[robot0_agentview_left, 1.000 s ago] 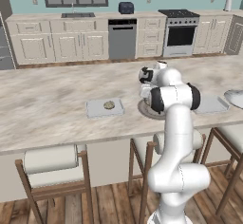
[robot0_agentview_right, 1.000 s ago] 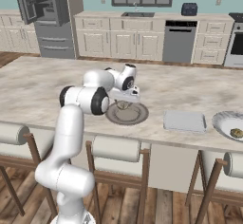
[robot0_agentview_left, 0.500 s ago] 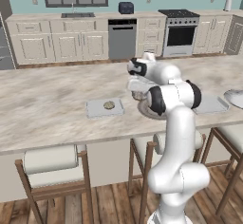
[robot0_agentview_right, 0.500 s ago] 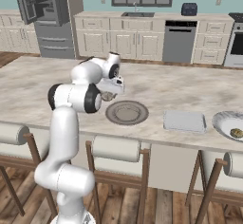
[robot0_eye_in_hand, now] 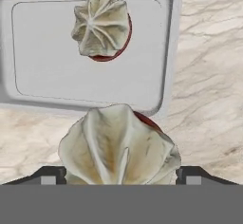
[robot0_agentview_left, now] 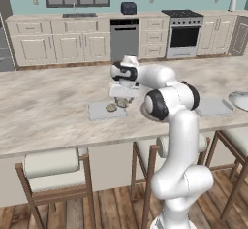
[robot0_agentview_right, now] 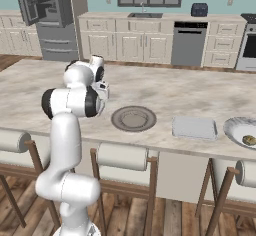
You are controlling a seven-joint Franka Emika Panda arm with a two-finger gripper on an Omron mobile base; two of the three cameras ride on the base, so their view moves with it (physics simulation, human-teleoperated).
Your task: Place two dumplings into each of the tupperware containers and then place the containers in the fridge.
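Hand view: a tan crimped dumpling (robot0_eye_in_hand: 119,144) sits clamped between the wide-set tips of the two-finger gripper (robot0_eye_in_hand: 119,174), above the counter beside the pale grey rectangular tupperware tray (robot0_eye_in_hand: 57,61).
A second dumpling (robot0_eye_in_hand: 101,24) lies inside; releasing here would likely drop the held one outside the rim.

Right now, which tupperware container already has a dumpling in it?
The container under the hand, left of the arm. One dumpling lies in it. The other container, to the right, looks bare.
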